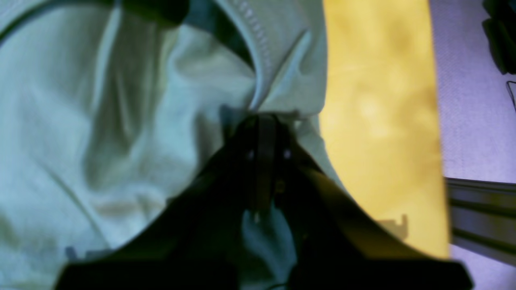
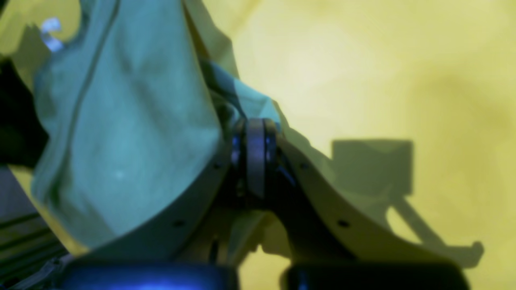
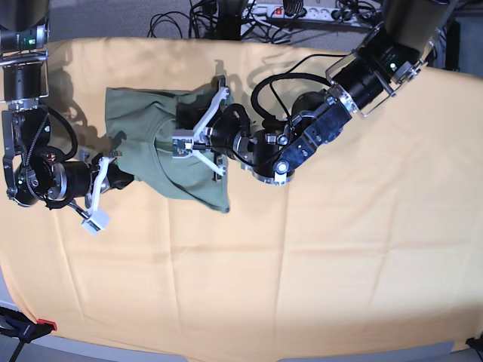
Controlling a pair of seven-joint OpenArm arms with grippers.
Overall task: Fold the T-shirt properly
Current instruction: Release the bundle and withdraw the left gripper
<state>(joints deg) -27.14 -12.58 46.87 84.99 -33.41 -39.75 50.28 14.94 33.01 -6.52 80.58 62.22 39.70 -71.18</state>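
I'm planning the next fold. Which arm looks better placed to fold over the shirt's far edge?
Probably the left. Its gripper is shut over the T-shirt, nearer the far edge; the right gripper is at the shirt's side, nearer the front.

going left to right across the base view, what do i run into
The black-and-silver right arm with its gripper at the shirt's edge → the rumpled sage-green fabric T-shirt → the black-and-silver left arm, right of the shirt apart from its gripper end, which overlaps it.

matt soft cloth T-shirt (image 3: 185, 170), claw (image 2: 258, 161) seemingly glossy
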